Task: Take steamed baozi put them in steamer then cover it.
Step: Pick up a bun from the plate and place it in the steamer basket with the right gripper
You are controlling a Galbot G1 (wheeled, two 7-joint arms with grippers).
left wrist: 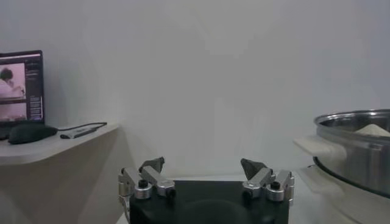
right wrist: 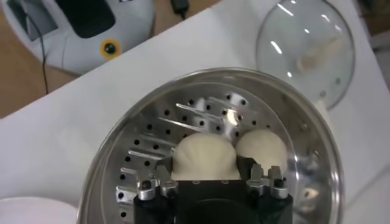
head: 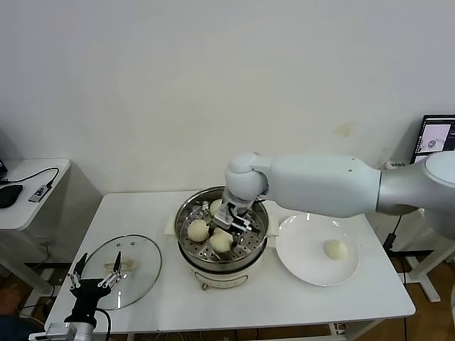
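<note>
The steamer [head: 186,213] stands mid-table, its perforated tray [right wrist: 152,131] showing in the right wrist view. My right gripper [head: 229,226] reaches down into it, shut on a creamy baozi [right wrist: 204,157] that sits on or just over the tray, a finger against each side. A second baozi [right wrist: 262,148] lies beside the held one, and a third [head: 217,207] lies at the steamer's back. One more baozi [head: 335,249] rests on the white plate [head: 302,241]. The glass cover [head: 135,259] lies flat on the table to the left. My left gripper [head: 94,278] hangs open at the cover's near edge, holding nothing.
A low side table [head: 28,185] with a mouse and cable stands to the left. A monitor [head: 435,138] is at the far right. The steamer's rim and side handle [left wrist: 314,146] show to one side in the left wrist view. A white machine base [right wrist: 91,30] sits on the floor off the table's near edge.
</note>
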